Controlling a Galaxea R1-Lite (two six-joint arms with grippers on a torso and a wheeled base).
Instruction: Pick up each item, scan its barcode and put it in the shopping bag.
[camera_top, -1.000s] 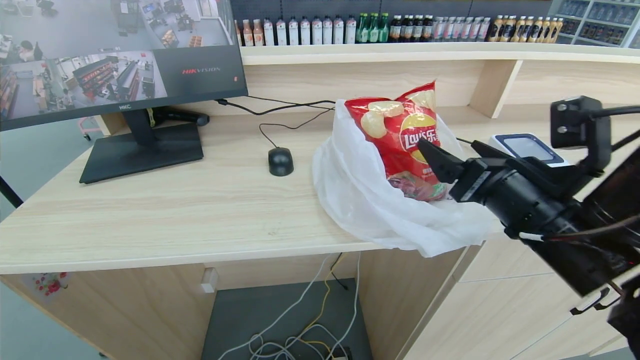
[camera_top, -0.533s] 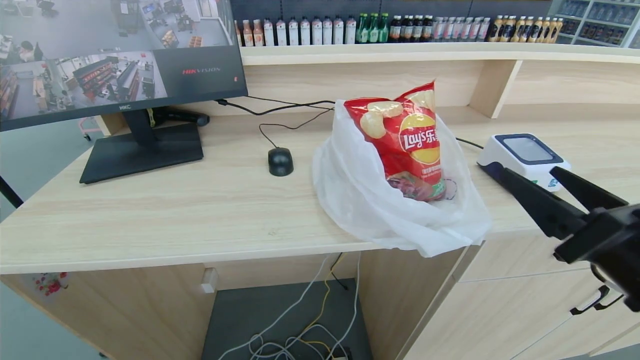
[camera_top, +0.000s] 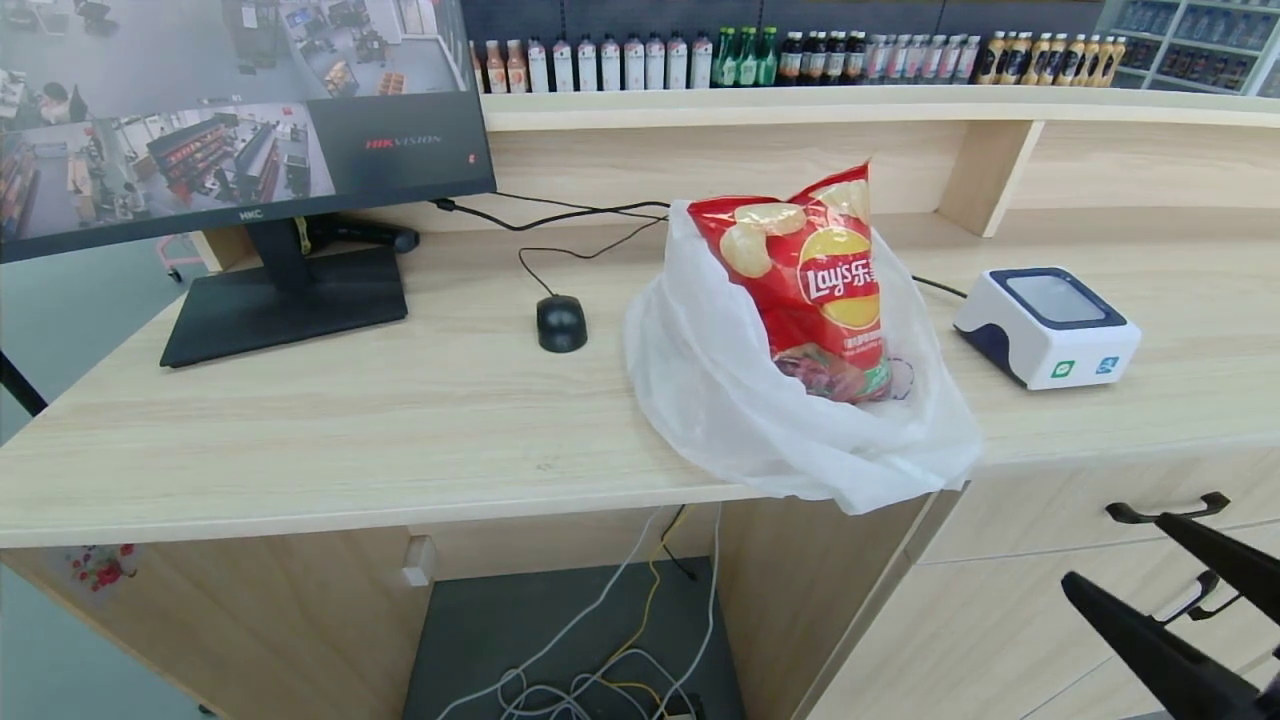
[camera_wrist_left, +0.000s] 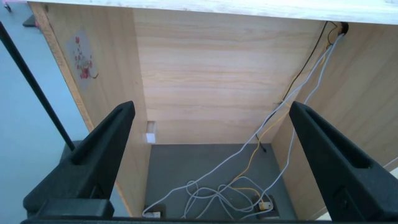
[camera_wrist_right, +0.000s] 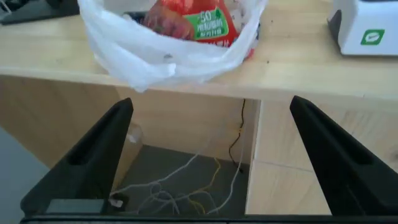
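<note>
A red chip bag (camera_top: 815, 275) stands upright inside the white shopping bag (camera_top: 760, 410) on the wooden counter (camera_top: 350, 420); the wrist view catches its lower end (camera_wrist_right: 193, 18) in the white bag (camera_wrist_right: 149, 53). The white barcode scanner (camera_top: 1045, 325) sits to the bag's right, set back from the counter edge. My right gripper (camera_top: 1165, 590) hangs open and empty below the counter front, by the drawers, its fingers (camera_wrist_right: 93, 152) wide apart. My left gripper (camera_wrist_left: 211, 162) is open and empty, in front of the desk, facing the wooden back panel.
A monitor (camera_top: 230, 110) on a black stand and a black mouse (camera_top: 561, 322) occupy the counter's left. Drinks bottles (camera_top: 800, 55) line the back shelf. Loose cables (camera_top: 600, 650) lie under the desk, also seen as cables (camera_wrist_left: 236, 186). Drawer handles (camera_top: 1165, 512) are beside the right gripper.
My right arm has pulled back from the shopping bag and dropped down to the right, below the counter edge, uncovering the scanner. The chip bag stays in the shopping bag.
</note>
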